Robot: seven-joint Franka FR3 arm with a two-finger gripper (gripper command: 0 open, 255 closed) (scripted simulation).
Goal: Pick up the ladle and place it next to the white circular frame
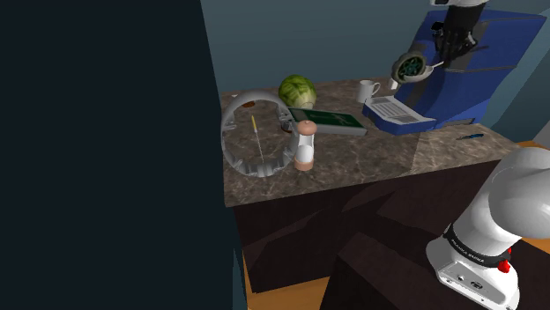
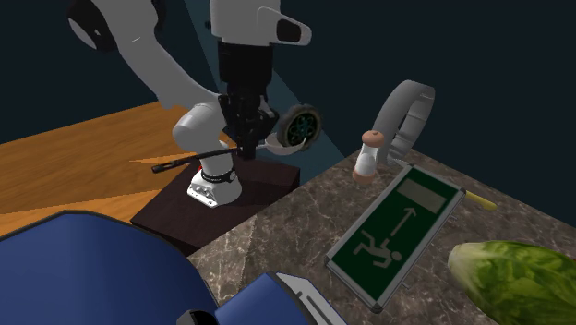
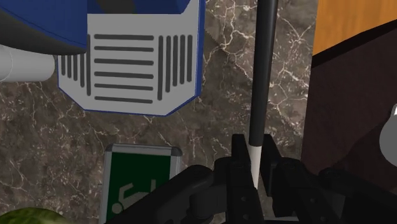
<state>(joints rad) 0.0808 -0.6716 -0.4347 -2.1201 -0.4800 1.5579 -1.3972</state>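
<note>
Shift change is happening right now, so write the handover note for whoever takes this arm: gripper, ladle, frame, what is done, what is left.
Gripper: shut on the ladle's handle, up in the air by the blue machine.
Ladle with green-patterned bowl and black handle: lifted clear of the brown marbled countertop.
White circular frame: on the countertop at the shoulder view's left, with a green exit sign between it and the machine.
Done: pick-up.
Left: carry the ladle over to the frame, set it down beside it, release.
</note>
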